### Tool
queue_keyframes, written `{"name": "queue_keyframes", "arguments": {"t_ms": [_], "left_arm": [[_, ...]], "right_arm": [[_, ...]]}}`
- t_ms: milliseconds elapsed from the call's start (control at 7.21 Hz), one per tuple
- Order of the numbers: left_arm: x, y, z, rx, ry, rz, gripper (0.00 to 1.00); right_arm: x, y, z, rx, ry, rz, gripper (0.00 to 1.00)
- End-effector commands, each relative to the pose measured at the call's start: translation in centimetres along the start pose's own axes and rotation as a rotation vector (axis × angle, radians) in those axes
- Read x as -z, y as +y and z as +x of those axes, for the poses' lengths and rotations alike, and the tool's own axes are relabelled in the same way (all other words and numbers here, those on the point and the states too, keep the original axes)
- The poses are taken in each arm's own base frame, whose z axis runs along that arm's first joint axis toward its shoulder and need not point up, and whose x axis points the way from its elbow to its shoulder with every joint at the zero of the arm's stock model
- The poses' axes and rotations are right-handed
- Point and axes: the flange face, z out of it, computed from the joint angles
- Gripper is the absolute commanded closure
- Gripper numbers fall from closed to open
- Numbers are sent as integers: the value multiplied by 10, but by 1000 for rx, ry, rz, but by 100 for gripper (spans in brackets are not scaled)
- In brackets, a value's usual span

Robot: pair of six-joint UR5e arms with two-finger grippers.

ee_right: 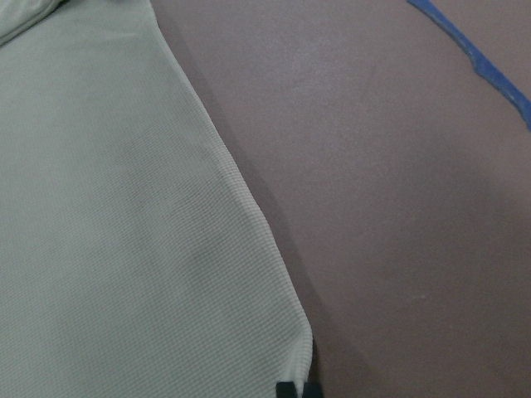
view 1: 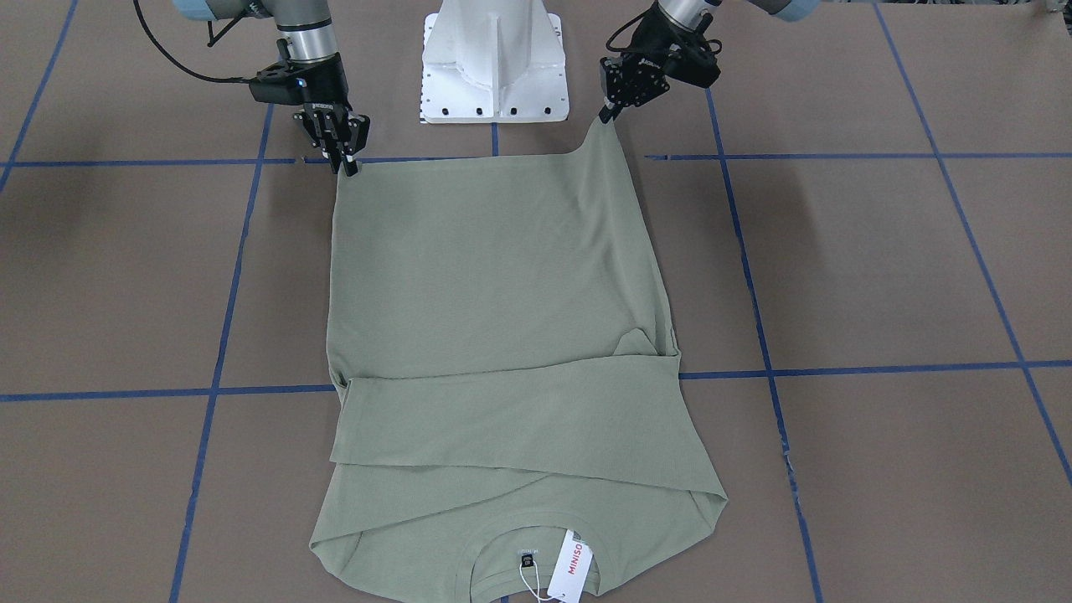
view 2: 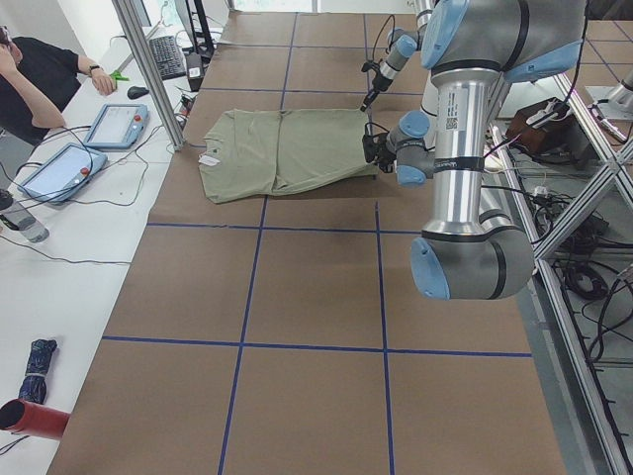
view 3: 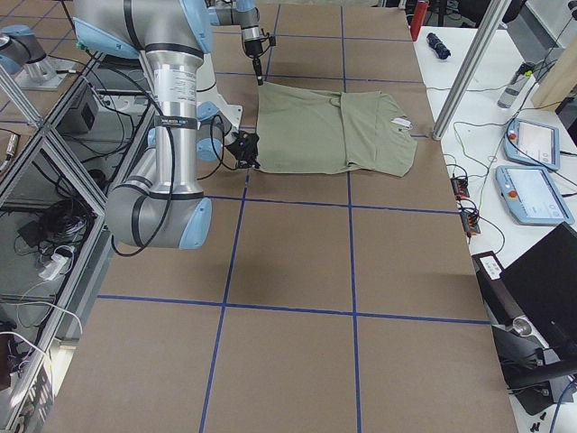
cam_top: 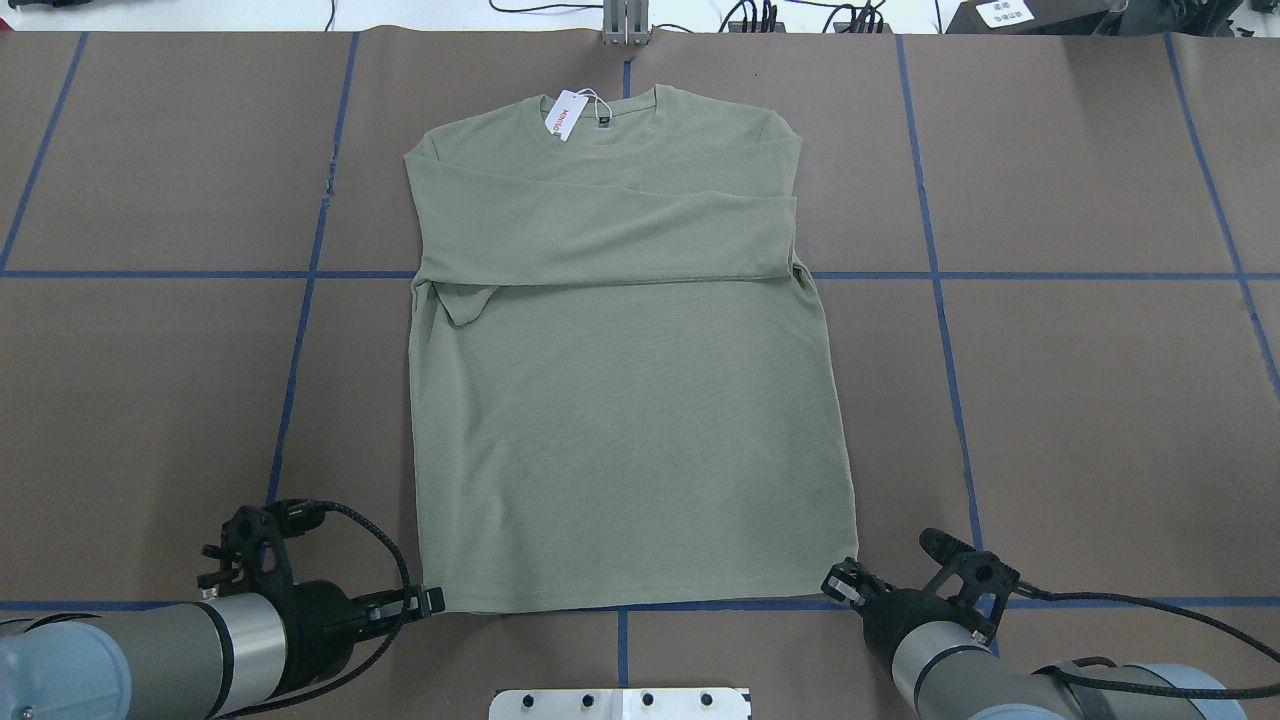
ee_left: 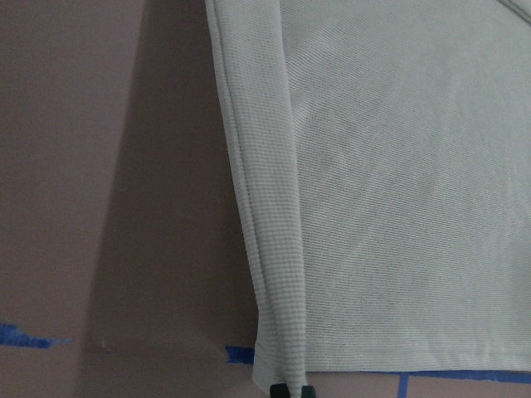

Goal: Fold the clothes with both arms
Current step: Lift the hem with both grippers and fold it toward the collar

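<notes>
The pale sage-green shirt (cam_top: 630, 420) lies flat on the brown table, neck away from me, sleeves folded across the chest, white MINISO hang tag (cam_top: 563, 115) at the neck. My left gripper (cam_top: 432, 598) is shut on the near left hem corner, which is lifted slightly off the table in the front-facing view (view 1: 607, 115). The left wrist view shows the fingertips (ee_left: 290, 390) pinched on the hem of the shirt (ee_left: 398, 191). My right gripper (cam_top: 838, 580) is closing on the near right hem corner, also seen in the front-facing view (view 1: 347, 163) and the right wrist view (ee_right: 296, 390).
The white pedestal base (view 1: 494, 63) stands between the arms, just behind the hem. Blue tape lines (cam_top: 310, 275) grid the table. A white side table with teach pendants (view 2: 114, 124) and a seated person (view 2: 40, 79) lie beyond the far edge.
</notes>
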Motion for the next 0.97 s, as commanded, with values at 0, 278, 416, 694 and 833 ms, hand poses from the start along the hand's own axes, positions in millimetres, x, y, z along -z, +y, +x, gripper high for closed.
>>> {"name": "queue_keyframes", "arguments": {"t_ms": [0, 278, 416, 694, 833], "left_arm": [[17, 1, 13, 0, 31, -17, 100], [96, -7, 52, 11, 53, -110, 100], [151, -4, 77, 10, 52, -169, 100], [236, -28, 96, 34, 51, -189, 100], [231, -35, 96, 20, 45, -188, 100]], "right_arm": [[26, -24, -14, -28, -32, -3, 100], [122, -58, -41, -9, 25, -84, 100], [185, -84, -53, -9, 53, -141, 100], [250, -141, -61, -80, 77, -278, 100], [255, -162, -67, -27, 48, -277, 100]]}}
